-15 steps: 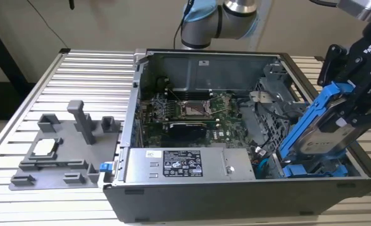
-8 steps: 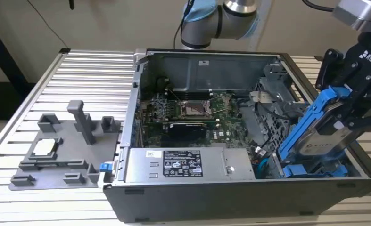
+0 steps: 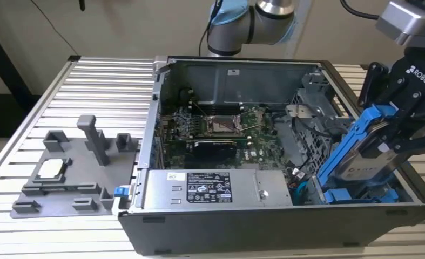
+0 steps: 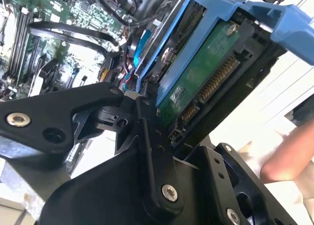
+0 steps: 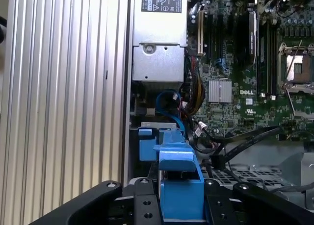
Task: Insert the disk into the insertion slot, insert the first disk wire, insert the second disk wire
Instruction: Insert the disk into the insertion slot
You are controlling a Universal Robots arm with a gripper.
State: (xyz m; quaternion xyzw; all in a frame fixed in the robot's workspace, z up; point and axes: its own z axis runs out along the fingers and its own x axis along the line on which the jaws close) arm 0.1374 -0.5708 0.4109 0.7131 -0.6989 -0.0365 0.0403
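Gripper point(image 3: 393, 141) around tilted disk point(image 3: 362, 157), green board point(image 4: 196, 83) underneath

Claw point(image 3: 399, 141) clamped on the disk point(image 3: 361, 162)

1. In the exterior view, the gripper point(image 3: 393, 141) is cut off by the exterior view's right edge, and the arm point(image 3: 252, 21) by the top edge.
2. The lower end of the disk point(image 3: 367, 148) is hidden behind the computer case point(image 3: 270, 226) wall. Which bay of the drive cage point(image 3: 306, 116) it meets cannot be told.
3. In the second wrist view, the gripper's black body covers the disk's near end, and a person's arm point(image 4: 289, 156) is cut off by the picture's edge.
4. In the first wrist view, the disk's blue frame point(image 5: 179, 186) is cut off by the edge.
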